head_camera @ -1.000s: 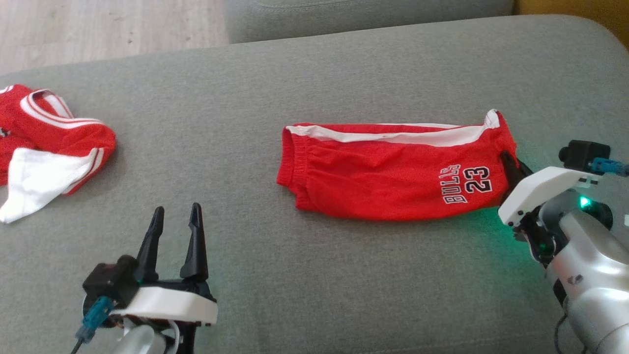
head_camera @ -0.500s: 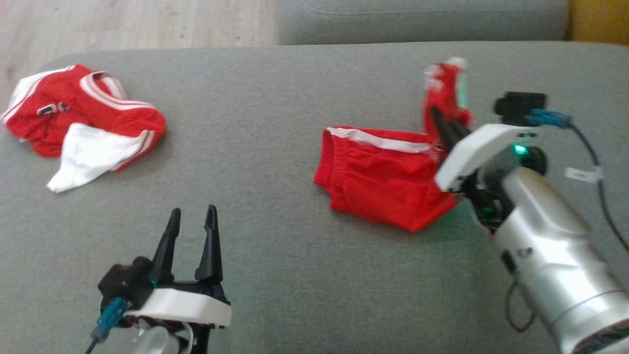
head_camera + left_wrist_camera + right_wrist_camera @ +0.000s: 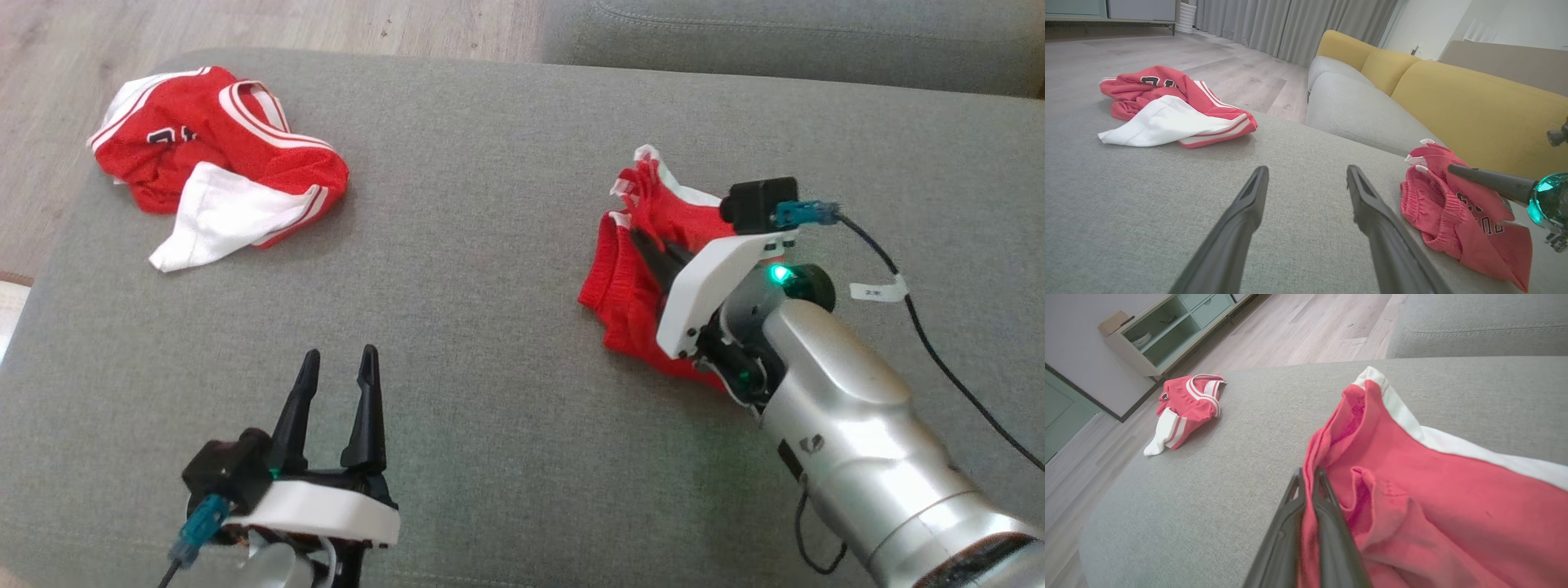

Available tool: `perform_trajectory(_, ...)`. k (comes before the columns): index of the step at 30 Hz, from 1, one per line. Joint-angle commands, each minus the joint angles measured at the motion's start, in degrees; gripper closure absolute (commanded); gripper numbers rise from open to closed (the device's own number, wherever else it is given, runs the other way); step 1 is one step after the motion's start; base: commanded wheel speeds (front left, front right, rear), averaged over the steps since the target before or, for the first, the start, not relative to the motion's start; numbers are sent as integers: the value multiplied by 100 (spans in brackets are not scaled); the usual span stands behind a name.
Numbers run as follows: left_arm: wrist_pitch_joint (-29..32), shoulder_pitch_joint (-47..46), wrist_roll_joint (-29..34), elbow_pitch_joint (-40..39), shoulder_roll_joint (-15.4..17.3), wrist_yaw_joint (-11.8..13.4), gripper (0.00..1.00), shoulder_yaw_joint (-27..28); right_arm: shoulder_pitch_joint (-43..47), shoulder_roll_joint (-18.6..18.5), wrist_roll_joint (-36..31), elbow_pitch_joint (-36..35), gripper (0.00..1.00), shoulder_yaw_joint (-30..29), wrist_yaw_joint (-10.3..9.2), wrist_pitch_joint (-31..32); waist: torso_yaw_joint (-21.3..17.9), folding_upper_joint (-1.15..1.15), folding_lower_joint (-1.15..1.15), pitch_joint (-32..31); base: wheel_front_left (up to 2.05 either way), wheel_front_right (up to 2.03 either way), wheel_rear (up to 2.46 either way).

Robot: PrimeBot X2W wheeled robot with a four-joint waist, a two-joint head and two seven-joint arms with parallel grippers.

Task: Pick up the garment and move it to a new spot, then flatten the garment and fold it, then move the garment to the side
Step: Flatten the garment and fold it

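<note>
While the right gripper (image 3: pixel 1308 473) pinched one pair of red shorts (image 3: pixel 620 302), apparently doubled over, the left gripper (image 3: pixel 340 355) stood open; one jersey (image 3: pixel 212 139) lay well apart.

Right tool (image 3: pixel 642 238) clamped; left tool (image 3: pixel 340 354) spread.

Head cam looks down on the grey cushion (image 3: pixel 490 367), wrist cams skim low across it, all three catching the red shorts (image 3: pixel 616 286).
</note>
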Motion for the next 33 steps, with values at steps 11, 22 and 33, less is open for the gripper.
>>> perform_trajectory(11,-56,-151,165,-45,-98,-163,0,260,160,213,89,-745,0,392,42,-123,-309,0,0,-86,0,0,0)
perform_trajectory(22,-56,-117,192,-3,-117,-166,0,210,285,-167,-167,-1291,0,-96,42,-573,-564,0,0,-179,0,0,0)
perform_trajectory(33,-36,-163,198,-84,-101,-159,0,161,362,-706,-1127,-950,100,-604,42,-611,-452,0,0,-9,0,0,0)
